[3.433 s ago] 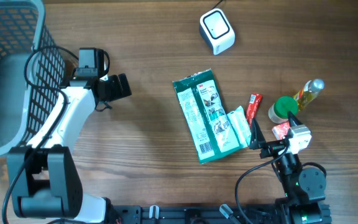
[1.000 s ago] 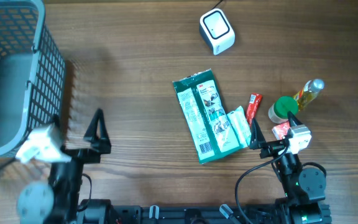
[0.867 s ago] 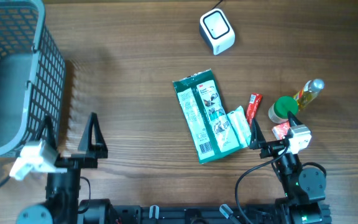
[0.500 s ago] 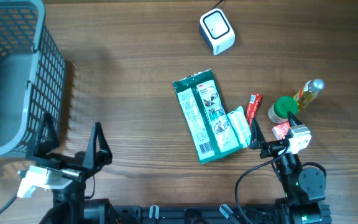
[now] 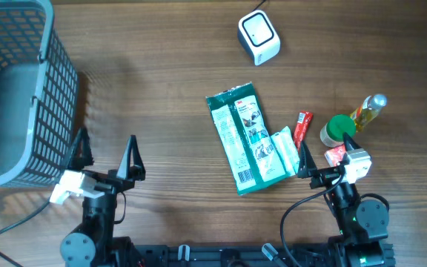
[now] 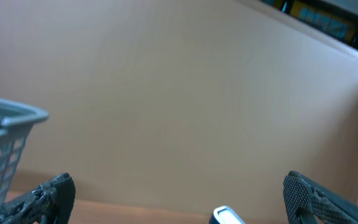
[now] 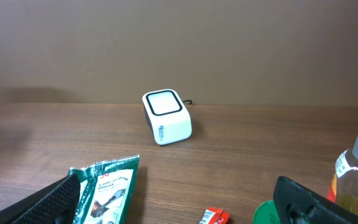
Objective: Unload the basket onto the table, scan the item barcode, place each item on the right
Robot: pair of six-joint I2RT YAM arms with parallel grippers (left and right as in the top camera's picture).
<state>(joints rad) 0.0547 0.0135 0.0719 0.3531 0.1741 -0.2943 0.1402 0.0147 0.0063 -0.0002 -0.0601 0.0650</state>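
Note:
The white barcode scanner (image 5: 259, 38) stands at the back of the table, also in the right wrist view (image 7: 166, 116); only its top shows in the left wrist view (image 6: 229, 216). A green packet (image 5: 245, 138) lies flat mid-table, with a small white packet (image 5: 286, 151) against its right side. My left gripper (image 5: 106, 148) is at the near edge, left of centre, open and holding nothing (image 6: 179, 199). My right gripper (image 5: 325, 152) is at the near right, just right of the white packet, open and holding nothing (image 7: 182, 202).
A grey plastic basket (image 5: 13, 89) fills the far left, its rim in the left wrist view (image 6: 5, 121). On the right lie a red sachet (image 5: 302, 127), a green-lidded jar (image 5: 337, 130) and a small bottle (image 5: 368, 111).
The left arm has pulled back from beside the basket to the near edge, and in the last second slid right along it. The right arm and the items have not moved.

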